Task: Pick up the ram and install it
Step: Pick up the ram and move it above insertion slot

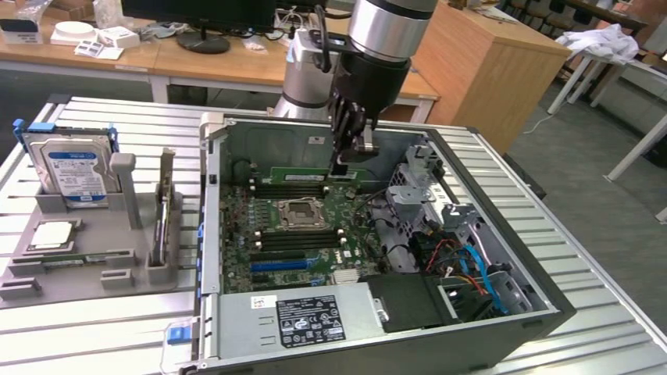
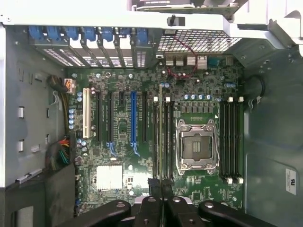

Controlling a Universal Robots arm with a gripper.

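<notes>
Ram (image 1: 311, 173) over motherboard (image 1: 265, 234), in case (image 1: 536, 312); hard drive (image 1: 73, 168) outside, exterior view's left.

Oblique exterior — wrist roughly above motherboard (image 2: 124, 132)

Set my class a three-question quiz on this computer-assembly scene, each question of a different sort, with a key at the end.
1. True or false: the fingers are shut on the ram, inside the open computer case.
2. The processor socket on the motherboard is: A) uncovered, with no cooler over it; B) under a spinning fan; C) buried beneath cables.
3. Fill the gap: on the grey fixture at the exterior view's left, the hard drive stands ____.

Key: 1 true; 2 A; 3 upright.
</notes>
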